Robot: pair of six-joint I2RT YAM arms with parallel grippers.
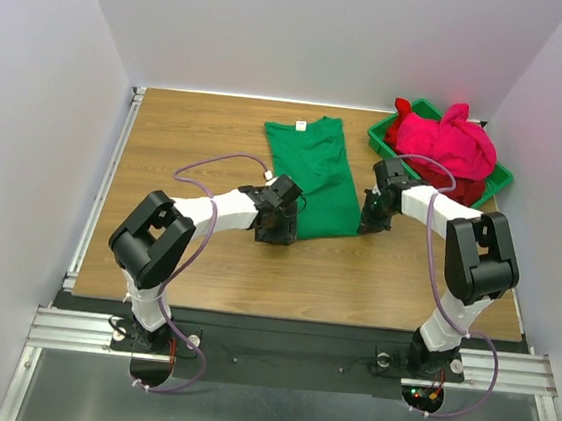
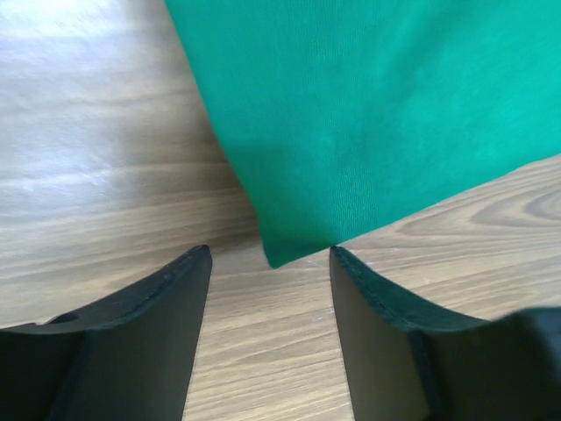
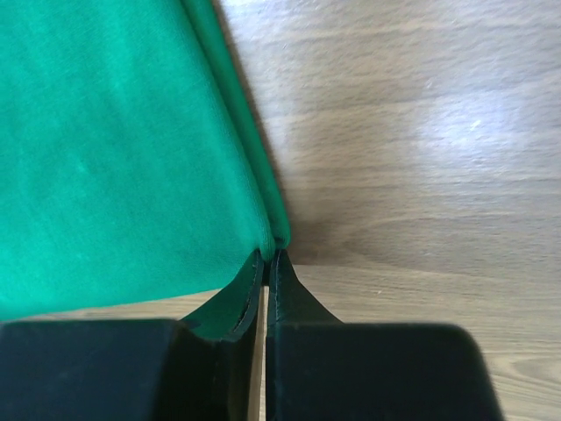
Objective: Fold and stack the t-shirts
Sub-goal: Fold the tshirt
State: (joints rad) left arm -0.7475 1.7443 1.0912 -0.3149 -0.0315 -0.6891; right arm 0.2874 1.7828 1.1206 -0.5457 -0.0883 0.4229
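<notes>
Bin (image 1: 381, 138) right of the green shirt (image 1: 315, 169) holds pink shirt (image 1: 456, 143) atop red shirt (image 1: 470, 192). Right gripper (image 3: 270, 256) pinches the green shirt's near corner; left gripper (image 2: 270, 254) jaws spread at the other.

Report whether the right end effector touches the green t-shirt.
Touching: right wrist view shows the right end effector shut on a corner of the green t-shirt.

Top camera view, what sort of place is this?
Likely a robot lab test cell: plain white walls box in a wood-grain table, two arms bolt onto an aluminium rail, and a green bin holds crumpled shirts.
</notes>
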